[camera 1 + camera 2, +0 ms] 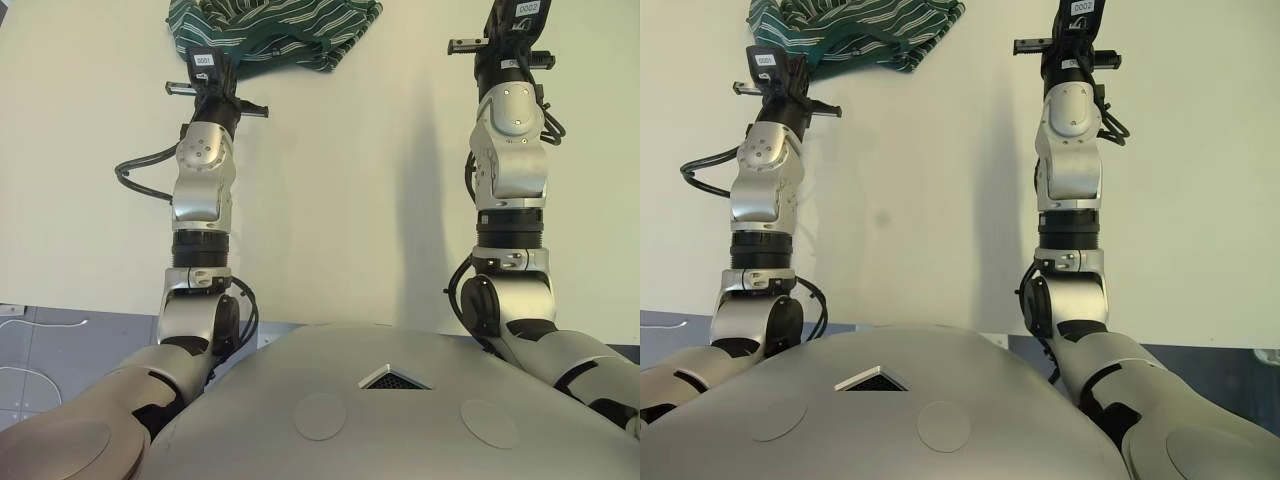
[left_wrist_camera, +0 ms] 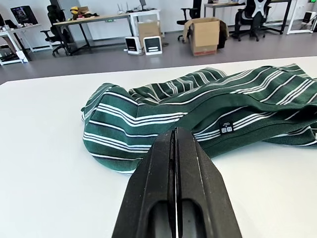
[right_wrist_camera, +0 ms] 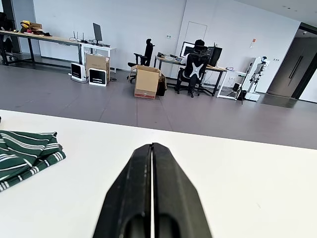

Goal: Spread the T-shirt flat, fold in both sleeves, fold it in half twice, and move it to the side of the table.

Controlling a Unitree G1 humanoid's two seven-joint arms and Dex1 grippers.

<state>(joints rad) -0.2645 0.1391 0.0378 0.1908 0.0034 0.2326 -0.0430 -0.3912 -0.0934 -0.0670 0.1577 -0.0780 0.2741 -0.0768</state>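
A green T-shirt (image 1: 272,30) with white stripes lies crumpled on the white table (image 1: 350,180), at the far edge ahead of my left arm. In the left wrist view the T-shirt (image 2: 208,109) is bunched in folds with a small label showing. My left gripper (image 2: 174,136) is shut and empty, its tip just short of the cloth's near edge. My right gripper (image 3: 151,148) is shut too, holding nothing, over bare table well to the right of the shirt; a corner of the T-shirt (image 3: 25,151) shows off to its side.
The table's bare white surface stretches between and in front of both arms. Beyond the far edge lies an office floor with desks, chairs and a cardboard box (image 3: 147,82), well away from the table.
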